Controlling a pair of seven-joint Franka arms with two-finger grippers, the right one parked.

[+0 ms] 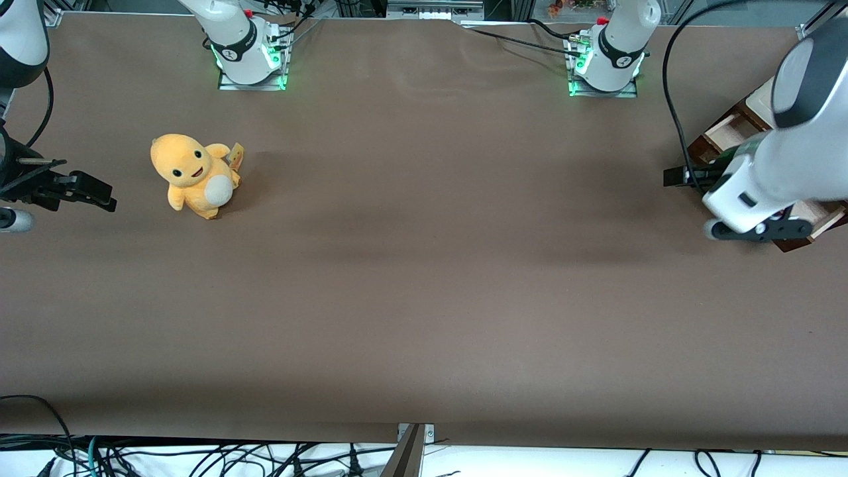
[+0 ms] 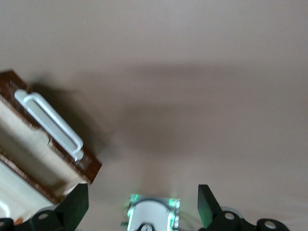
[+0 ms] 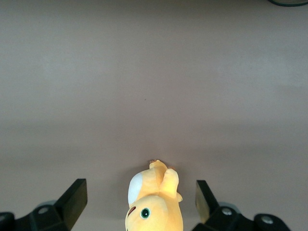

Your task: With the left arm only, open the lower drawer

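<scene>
The lower drawer (image 2: 33,154) sits at the working arm's end of the table, rigid wood likely to slide stiffly; its slim, smooth bar handle (image 2: 50,126) is the hold; the gripper (image 2: 143,204) hovers beside it, jaws spread, empty.

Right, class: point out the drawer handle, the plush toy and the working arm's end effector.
Handle (image 2: 49,124): left wrist view, middle of the pale bar.
Plush toy (image 1: 194,175): front view, its chest below the face.
End effector (image 2: 143,204): left wrist view, midway between its open fingertips.
</scene>
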